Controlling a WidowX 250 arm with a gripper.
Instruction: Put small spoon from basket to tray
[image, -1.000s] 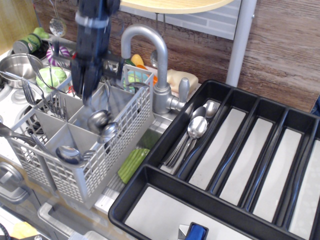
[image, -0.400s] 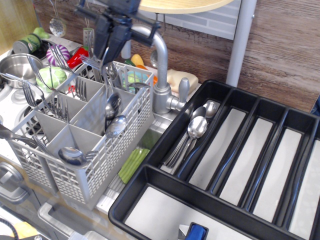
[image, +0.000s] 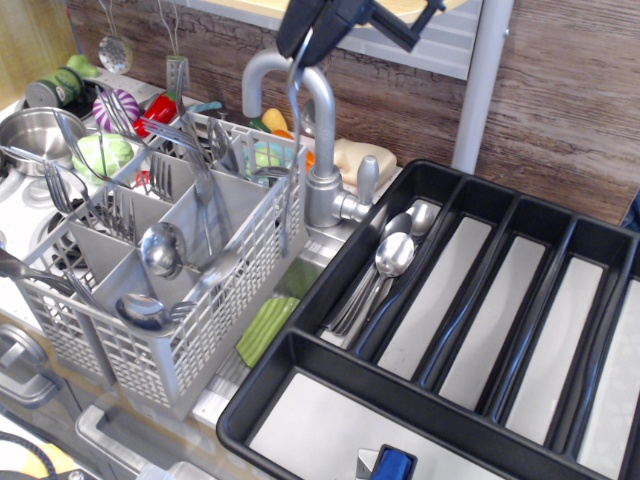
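Observation:
My gripper (image: 308, 42) is at the top of the view, above the faucet, shut on the upper end of the small spoon (image: 292, 150). The spoon hangs almost straight down as a thin steel rod. Its lower end is level with the right wall of the grey lattice basket (image: 235, 300), just outside it. I cannot make out its bowl. The basket stands at the left with several forks and bigger spoons (image: 160, 250) in its compartments. The black tray (image: 300, 345) lies to the right, and its leftmost long compartment holds a few spoons (image: 392, 255).
A curved steel faucet (image: 322, 130) stands between basket and tray, right behind the hanging spoon. A green object (image: 265, 330) lies in the sink below. A steel pot (image: 30, 130) and toy vegetables are at the far left. A blue item (image: 393, 465) lies in the tray's crosswise compartment.
My gripper has risen out of the basket and moved up and right, lifting the small spoon clear of its compartment. The cutlery left in the basket has shifted.

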